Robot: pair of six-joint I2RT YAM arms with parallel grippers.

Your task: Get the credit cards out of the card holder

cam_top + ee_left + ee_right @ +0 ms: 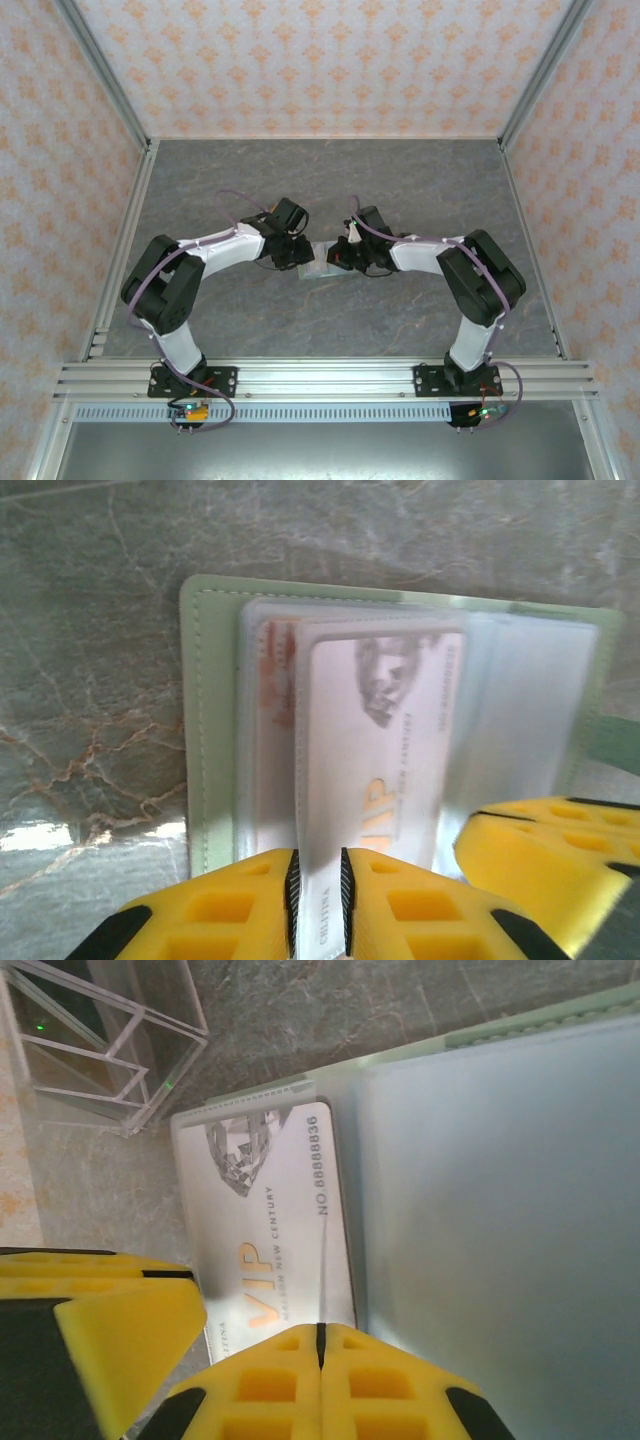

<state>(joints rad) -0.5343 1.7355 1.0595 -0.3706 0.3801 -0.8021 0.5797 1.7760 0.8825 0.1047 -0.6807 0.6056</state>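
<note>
- The left gripper [318, 900] has its yellow fingers drawn almost together. They pinch the near edge of the whitish VIP credit card [390, 730], and a strip of the card with small print shows between the black pads.
- The card runs straight ahead from that pinch, lying flat over the open card holder [205, 760]. Its far end is tucked under a lip of clear plastic.
- The holder's sage-green border shows just left of the left gripper's fingers and along the far side ahead of them.
- A second card [272, 680] with a reddish-brown mark peeks out just left of the whitish one, blurred behind plastic.
- The right gripper [320, 1360] has its pads pressed together with no gap. It sits at the near edge of the holder, right where the whitish card meets the clear plastic sleeves [500, 1210].
- Whether a sheet is caught between the right gripper's pads cannot be told.
- From the right gripper, the sleeves spread ahead and to its right, and the VIP card lies ahead and to its left.
- In the overhead view the two grippers [298, 255] [342, 255] meet nose to nose over the holder [318, 268], very near each other.
- The holder rests on the grey marbled table [90, 680].
- A clear acrylic frame [100, 1050] is part of the left arm's hand, ahead and to the left of the right gripper.
</note>
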